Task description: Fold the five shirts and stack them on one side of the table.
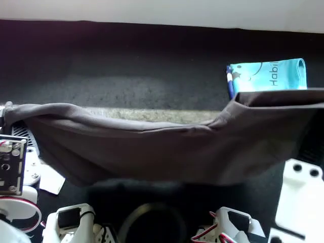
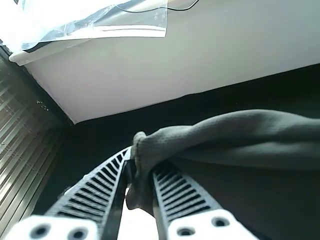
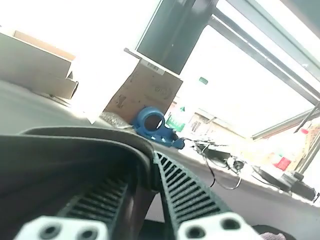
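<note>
A dark grey shirt (image 1: 167, 147) hangs stretched in the air across the front of the table, sagging in the middle. In the left wrist view my left gripper (image 2: 141, 164) is shut on a bunched corner of the grey shirt (image 2: 240, 135). My right gripper (image 3: 150, 167) is shut on the opposite edge of the grey shirt (image 3: 60, 150), whose cloth drapes over its fingers. A folded cyan shirt (image 1: 267, 75) lies flat at the back right of the dark table mat (image 1: 126, 66).
The arm bases (image 1: 71, 223) stand along the near edge, with a white arm part (image 1: 304, 197) at the right. A small white slip (image 1: 50, 179) lies near the left arm. A white wall (image 2: 200, 55) borders the table's far side.
</note>
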### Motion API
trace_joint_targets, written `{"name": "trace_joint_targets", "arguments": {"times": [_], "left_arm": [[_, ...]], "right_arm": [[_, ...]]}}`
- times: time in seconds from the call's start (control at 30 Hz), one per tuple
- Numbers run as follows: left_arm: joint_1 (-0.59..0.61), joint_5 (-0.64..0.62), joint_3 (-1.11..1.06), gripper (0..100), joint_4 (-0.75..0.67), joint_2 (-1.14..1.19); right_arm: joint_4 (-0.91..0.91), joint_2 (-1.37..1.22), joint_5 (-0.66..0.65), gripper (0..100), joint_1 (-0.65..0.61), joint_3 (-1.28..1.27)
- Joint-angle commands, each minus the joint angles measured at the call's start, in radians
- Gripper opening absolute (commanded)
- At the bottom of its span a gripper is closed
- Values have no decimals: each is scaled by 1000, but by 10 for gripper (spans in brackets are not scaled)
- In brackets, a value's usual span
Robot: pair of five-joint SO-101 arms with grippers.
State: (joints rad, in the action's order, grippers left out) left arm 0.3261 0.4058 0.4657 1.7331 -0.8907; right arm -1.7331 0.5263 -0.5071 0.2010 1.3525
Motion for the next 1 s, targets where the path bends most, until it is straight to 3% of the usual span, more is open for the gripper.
{"name": "trace_joint_targets", "arguments": {"times": [0.0,0.23,0.33,0.57,0.7,0.83,0.97], "left_arm": [[-8,-2,10,8,-23,-4],[-10,-2,-5,8,-23,-2],[-10,0,-122,8,-78,-1],[-13,0,-633,8,-512,1],[-16,-2,-800,8,-726,38],[-18,-3,-754,8,-833,249],[-64,-3,-486,8,-822,553]], "right_arm": [[39,1,-9,6,15,38],[99,-4,-9,6,15,30],[136,-36,-8,6,8,-30],[331,-205,-6,6,-96,-367],[463,-331,-6,6,-127,-526],[595,-452,-6,6,-127,-565],[679,-578,-6,6,-127,-559]]}}
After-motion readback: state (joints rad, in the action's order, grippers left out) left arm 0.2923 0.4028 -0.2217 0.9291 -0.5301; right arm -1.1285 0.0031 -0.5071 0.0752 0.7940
